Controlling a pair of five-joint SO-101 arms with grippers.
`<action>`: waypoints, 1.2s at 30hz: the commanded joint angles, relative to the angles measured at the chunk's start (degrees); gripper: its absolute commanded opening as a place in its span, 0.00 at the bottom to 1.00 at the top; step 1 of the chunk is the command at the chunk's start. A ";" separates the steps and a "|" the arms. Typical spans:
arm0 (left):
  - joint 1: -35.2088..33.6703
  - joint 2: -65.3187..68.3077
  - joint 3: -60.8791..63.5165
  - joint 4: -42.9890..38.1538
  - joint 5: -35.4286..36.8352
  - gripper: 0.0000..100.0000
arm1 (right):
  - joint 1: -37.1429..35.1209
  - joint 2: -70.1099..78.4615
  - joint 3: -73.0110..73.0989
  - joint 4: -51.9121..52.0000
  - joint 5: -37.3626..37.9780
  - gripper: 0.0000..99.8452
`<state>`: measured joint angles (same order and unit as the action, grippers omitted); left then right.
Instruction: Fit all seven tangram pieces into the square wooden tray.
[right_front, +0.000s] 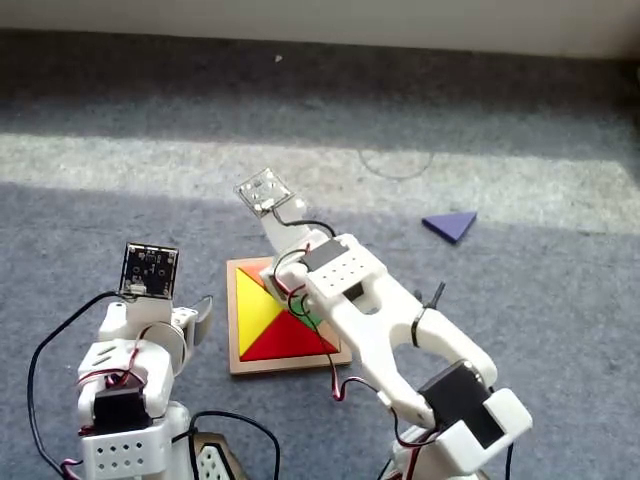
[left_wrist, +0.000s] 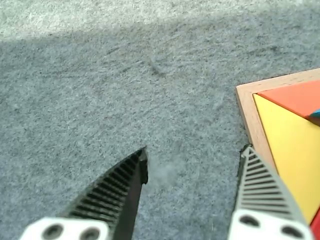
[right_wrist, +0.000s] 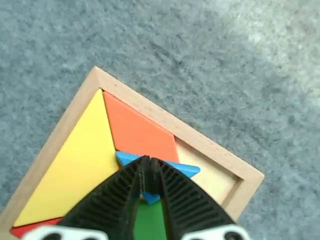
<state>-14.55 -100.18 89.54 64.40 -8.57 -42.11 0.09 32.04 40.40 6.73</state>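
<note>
right gripper (right_wrist: 148, 165): fingers clamped on the blue triangle (right_wrist: 182, 169), centre frame, over the tray (right_wrist: 200, 141).
left gripper (left_wrist: 192, 155): jaws apart above grey carpet (left_wrist: 100, 100), just left of the tray.
tray: holds yellow piece (right_wrist: 75, 170), orange piece (right_wrist: 137, 130), red piece (right_front: 290, 343), green piece (right_wrist: 149, 220).
purple triangle (right_front: 450, 225): alone on the carpet, right of the high view.

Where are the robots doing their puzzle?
Probably indoors, on a grey carpet: a pale wall runs along its far edge, and a band of sunlight falls across it.
</note>
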 joint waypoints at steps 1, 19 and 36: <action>0.84 -0.66 -0.31 -0.26 -0.44 0.29 | -2.24 -2.33 -1.36 0.66 0.09 0.00; 0.84 -0.66 -0.31 -0.26 -0.44 0.29 | -2.77 -2.59 -1.80 8.22 -5.19 0.00; 0.84 -0.66 -0.31 -0.26 -0.44 0.29 | 5.67 -14.99 -1.36 7.43 -5.10 0.00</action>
<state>-14.55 -100.18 89.54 64.40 -8.57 -39.74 -11.43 32.22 48.40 1.89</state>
